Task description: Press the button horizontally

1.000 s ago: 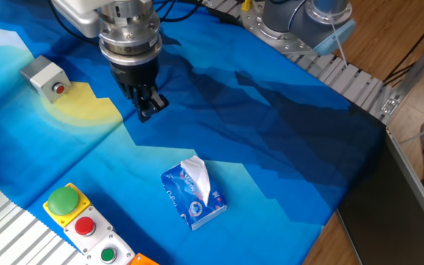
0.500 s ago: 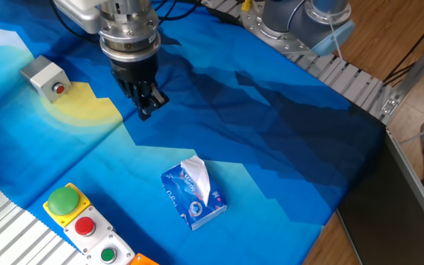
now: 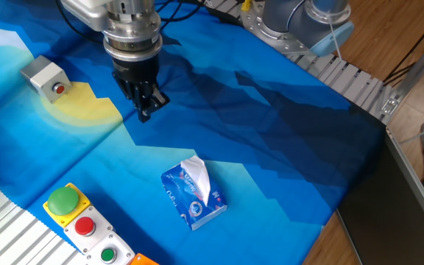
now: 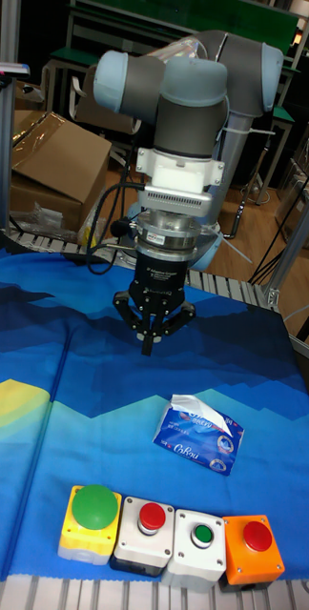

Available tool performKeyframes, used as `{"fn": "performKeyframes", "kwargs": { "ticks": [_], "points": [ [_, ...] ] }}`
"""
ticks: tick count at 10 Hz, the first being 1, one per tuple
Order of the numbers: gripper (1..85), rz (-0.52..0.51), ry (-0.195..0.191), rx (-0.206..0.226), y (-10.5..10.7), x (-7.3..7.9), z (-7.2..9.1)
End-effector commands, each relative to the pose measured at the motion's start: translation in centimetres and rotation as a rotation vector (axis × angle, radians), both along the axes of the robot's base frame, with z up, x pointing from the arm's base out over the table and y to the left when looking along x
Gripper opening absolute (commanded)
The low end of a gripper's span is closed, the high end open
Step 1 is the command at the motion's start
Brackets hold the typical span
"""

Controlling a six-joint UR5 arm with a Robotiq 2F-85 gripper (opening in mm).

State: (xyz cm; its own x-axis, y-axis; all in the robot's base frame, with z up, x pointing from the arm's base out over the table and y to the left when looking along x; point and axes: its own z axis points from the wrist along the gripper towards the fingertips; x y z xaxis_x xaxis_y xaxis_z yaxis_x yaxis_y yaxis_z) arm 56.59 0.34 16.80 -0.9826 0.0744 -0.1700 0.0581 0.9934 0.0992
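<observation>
1. While your gripper [image 3: 145, 112] hangs over the blue cloth [image 3: 271, 125], note that its fingers are pinched together at the tips with nothing between them, as the tall fixed view shows [image 4: 148, 345].

2. Your target, the red button [image 3: 59, 89], sits in the side face of the small grey box [image 3: 44, 76] near the left edge of the cloth, on the yellow patch. It lies well apart from the gripper, off to the left in the fixed view, and is outside the tall fixed view.

3. You could hit the wrong control. The row of panels at the near edge holds a green dome button [image 3: 62, 199] and another red button [image 3: 85, 225], neither of which is yours.

4. You must push sideways, so the fingertips need to drop to button height first. Come in too high and you will likely skim over the box top.

5. The box looks light and unfastened. An off-centre or angled push would probably slide or spin it on the cloth rather than depress the button.

6. Dragging the tips low may bunch the cloth.

7. The tissue pack [image 3: 193, 193] lies away from your path.
</observation>
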Motion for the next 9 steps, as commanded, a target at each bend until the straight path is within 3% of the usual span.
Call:
{"fn": "performKeyframes", "kwargs": {
  "ticks": [1, 3, 4, 9],
  "points": [
    [1.0, 0.076, -0.029, 0.003, -2.2, -0.6, -1.6],
    [1.0, 0.098, -0.038, -0.011, -3.0, -1.2, -2.5],
    [1.0, 0.093, -0.049, 0.017, -2.5, -1.3, -2.8],
    [1.0, 0.090, -0.053, 0.014, -2.6, -1.2, -2.8]
  ]
}}
